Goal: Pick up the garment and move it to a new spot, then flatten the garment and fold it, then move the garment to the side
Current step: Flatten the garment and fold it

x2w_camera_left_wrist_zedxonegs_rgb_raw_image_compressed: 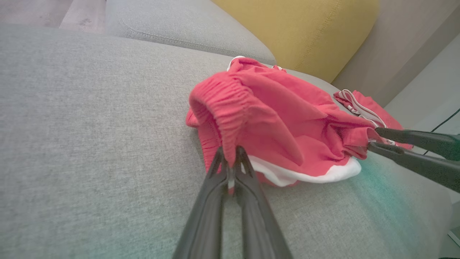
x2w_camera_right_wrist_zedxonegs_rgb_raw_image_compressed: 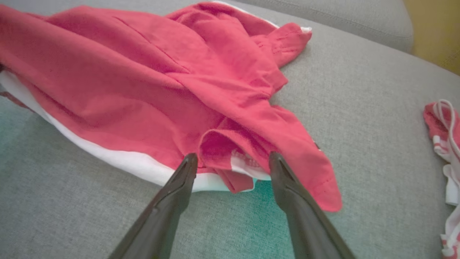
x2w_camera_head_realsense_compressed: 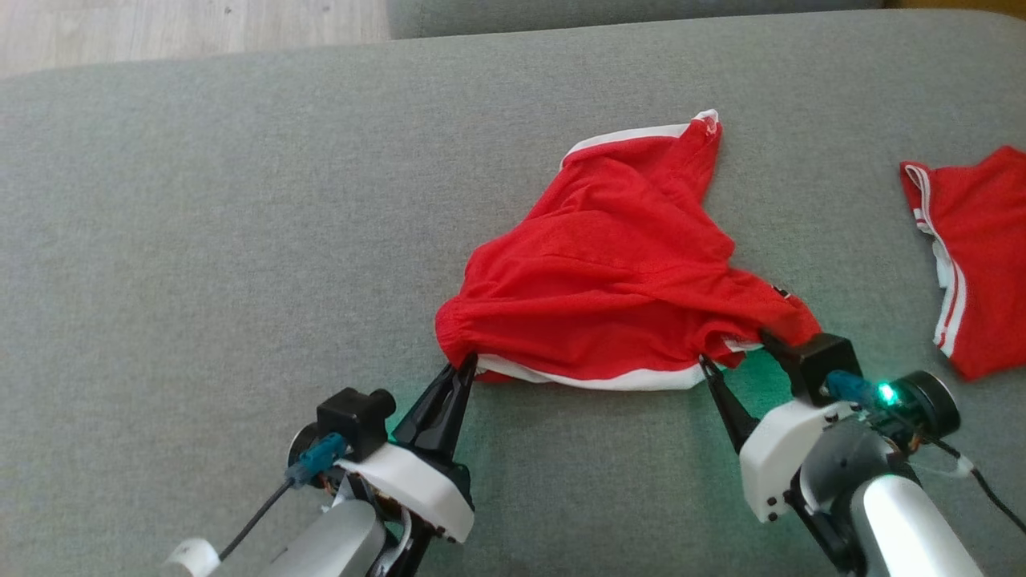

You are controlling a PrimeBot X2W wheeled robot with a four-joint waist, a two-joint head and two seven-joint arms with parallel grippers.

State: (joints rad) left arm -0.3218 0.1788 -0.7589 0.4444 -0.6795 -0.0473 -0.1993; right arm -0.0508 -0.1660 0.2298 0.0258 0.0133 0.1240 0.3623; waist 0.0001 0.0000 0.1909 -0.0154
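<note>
Found the red garment (x2w_camera_head_realsense_compressed: 609,264) crumpled mid-cushion on the grey sofa (x2w_camera_head_realsense_compressed: 240,200), with the left gripper (x2w_camera_head_realsense_compressed: 468,363) clamped on its waistband corner and the right gripper (x2w_camera_right_wrist_zedxonegs_rgb_raw_image_compressed: 233,156) spread wide astride the opposite fold; probably needed a firm pinch there before lifting both ends evenly.

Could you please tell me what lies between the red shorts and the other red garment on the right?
Bare grey sofa cushion separates the shorts from the other garment, seen in the head view.
</note>
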